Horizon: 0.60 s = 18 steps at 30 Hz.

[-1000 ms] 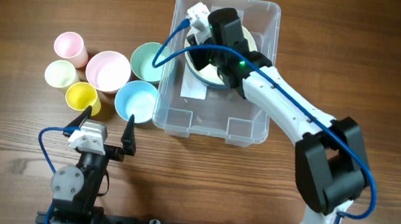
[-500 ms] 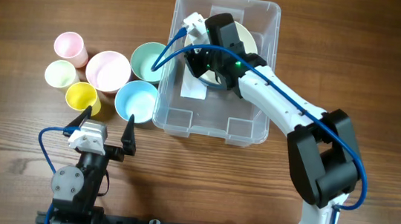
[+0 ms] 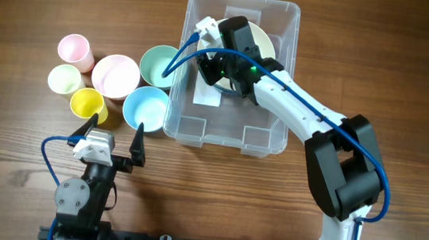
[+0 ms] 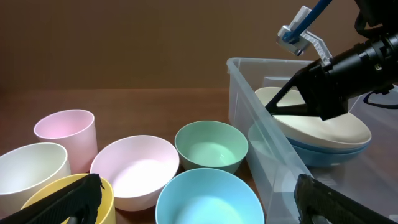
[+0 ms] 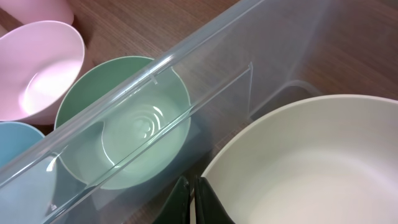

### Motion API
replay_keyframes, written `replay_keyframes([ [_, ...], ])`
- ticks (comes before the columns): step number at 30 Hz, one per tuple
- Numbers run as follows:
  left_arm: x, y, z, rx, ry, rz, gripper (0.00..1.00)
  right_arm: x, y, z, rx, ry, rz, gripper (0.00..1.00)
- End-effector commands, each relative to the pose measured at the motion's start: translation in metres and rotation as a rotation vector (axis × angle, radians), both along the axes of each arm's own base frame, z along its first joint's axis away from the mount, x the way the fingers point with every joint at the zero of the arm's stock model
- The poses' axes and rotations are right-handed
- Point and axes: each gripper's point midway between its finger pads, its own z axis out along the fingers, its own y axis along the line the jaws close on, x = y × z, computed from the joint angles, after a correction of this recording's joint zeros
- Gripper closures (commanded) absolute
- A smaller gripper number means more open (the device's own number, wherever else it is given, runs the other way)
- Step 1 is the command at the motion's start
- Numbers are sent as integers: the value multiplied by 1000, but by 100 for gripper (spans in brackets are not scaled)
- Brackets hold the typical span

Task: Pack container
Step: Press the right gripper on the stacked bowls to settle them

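2 bowls now sit stacked inside the container (image 3: 198, 126). Overhead, the right gripper (image 3: 212, 62) has come down a little over the last second, taking the cream bowl (image 3: 264, 41) with it. The left gripper (image 3: 113, 131) lies spread wide, with the light-blue bowl (image 3: 145, 106) just ahead of it.

From the left wrist, the cream bowl rests nested on a blue bowl (image 4: 348, 151) beneath the right fingers.

From the right wrist, those fingers pinch the cream rim. The green bowl (image 5: 124, 143) lies beyond them, outside the wall.

The placing looks nearly finished, and letting go seems next.
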Motion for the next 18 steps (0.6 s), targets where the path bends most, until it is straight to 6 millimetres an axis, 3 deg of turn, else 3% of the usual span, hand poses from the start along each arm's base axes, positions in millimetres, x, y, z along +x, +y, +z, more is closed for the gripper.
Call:
replay_keyframes([
  [1, 0, -1, -5, 9, 7, -4, 0, -2, 4, -8, -8, 16, 23, 96],
  [18, 0, -1, -5, 9, 7, -4, 0, 0, 1, -9, -20, 12, 10, 96],
])
